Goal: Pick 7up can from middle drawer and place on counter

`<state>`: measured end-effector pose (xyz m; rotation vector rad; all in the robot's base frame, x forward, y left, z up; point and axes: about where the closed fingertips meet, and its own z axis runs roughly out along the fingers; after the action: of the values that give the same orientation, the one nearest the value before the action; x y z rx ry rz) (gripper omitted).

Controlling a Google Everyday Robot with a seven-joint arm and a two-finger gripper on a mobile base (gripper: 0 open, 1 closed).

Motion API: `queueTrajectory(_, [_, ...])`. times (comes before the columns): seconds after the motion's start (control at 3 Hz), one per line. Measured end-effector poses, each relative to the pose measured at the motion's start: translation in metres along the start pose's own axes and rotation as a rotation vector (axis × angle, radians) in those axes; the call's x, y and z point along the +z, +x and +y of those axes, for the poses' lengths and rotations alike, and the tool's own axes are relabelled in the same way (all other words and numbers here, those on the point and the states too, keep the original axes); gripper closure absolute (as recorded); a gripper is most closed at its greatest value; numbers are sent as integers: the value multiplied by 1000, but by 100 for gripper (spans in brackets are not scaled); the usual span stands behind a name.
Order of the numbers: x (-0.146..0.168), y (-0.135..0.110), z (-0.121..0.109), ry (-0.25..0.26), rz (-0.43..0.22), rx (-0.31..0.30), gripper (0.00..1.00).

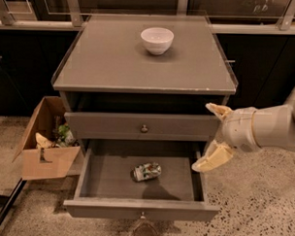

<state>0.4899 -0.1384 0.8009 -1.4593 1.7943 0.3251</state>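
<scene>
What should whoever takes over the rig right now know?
Tool: open, holding nothing, in the air at the cabinet's right front corner, outside the middle drawer.
7up can: lying on its side near the centre of the drawer floor, not gripped.
Counter: a white bowl sits toward the back; the can is not on it.
Done: the drawer is pulled open.
Left: reach in, grasp the can, lift it out, and set it on the counter, probably in front of the bowl.
</scene>
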Motion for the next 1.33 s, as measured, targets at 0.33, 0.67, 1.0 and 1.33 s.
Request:
queueTrajectory(0.33, [29,20,0,67,30,19,0])
queueTrajectory(0.67, [29,21,-9,107,33,19,0])
queueTrajectory(1.0, [33,28,-5,124,46,18,0])
queueTrajectory(1.33, [50,43,-1,115,38,7,0])
